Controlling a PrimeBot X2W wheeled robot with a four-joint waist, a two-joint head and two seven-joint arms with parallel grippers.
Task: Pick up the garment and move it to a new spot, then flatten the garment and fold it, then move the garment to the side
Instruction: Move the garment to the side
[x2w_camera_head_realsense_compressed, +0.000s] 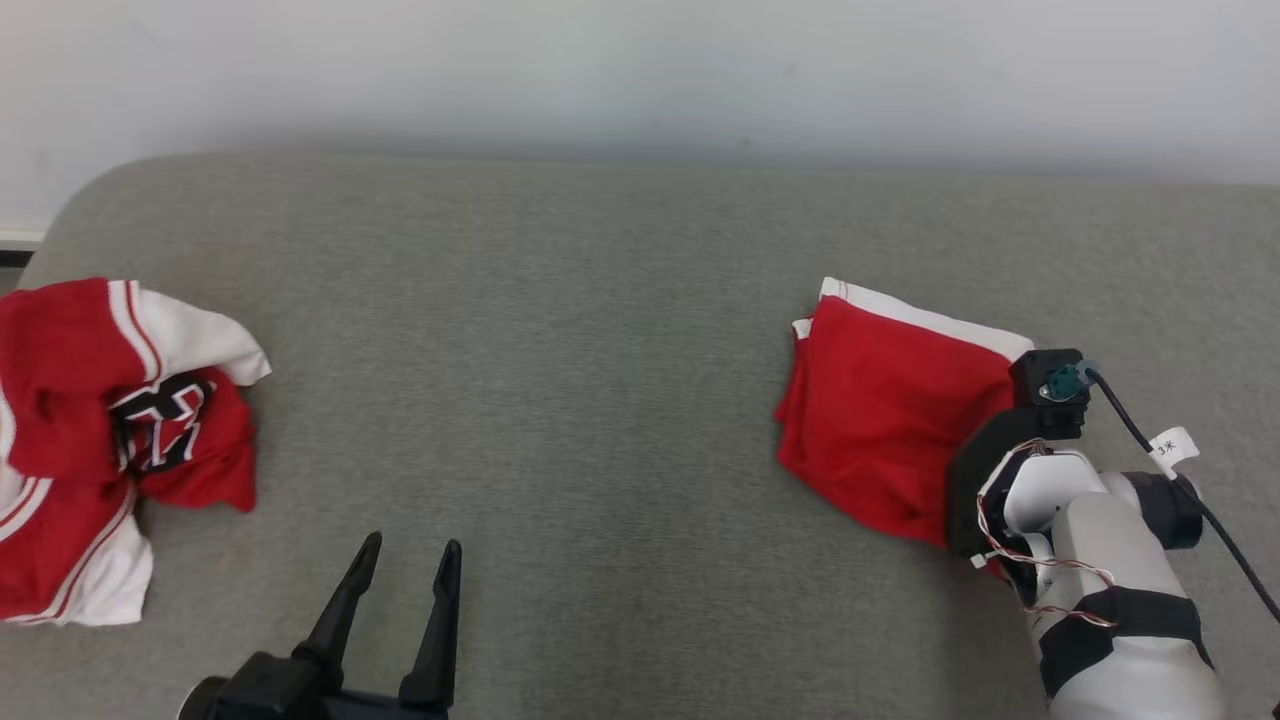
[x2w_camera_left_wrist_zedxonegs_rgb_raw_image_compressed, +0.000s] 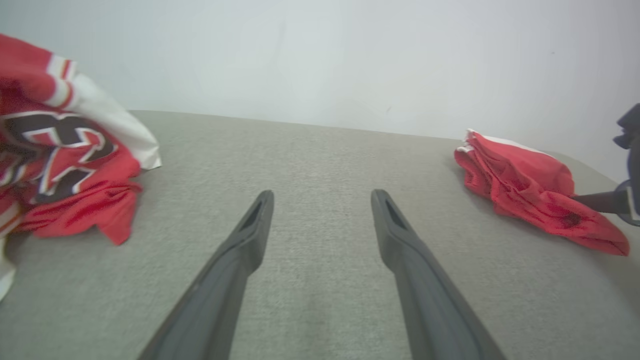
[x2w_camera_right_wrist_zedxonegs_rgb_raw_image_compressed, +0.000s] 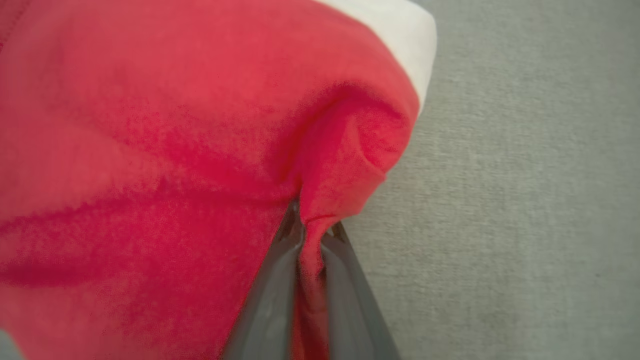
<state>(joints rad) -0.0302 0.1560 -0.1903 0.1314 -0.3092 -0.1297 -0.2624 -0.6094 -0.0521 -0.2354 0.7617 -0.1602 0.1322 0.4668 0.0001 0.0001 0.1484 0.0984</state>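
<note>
Red folded garment (x2w_camera_head_realsense_compressed: 880, 420), white edge far

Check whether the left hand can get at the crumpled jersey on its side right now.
Probably yes. The left hand is open and holds nothing, the crumpled jersey lies close to its left, and just bare grey surface sits between them.

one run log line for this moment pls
right gripper: shut on edge of red garment | left gripper: open, empty | crumpled jersey: far left, untouched | surface: grey cushion
</note>
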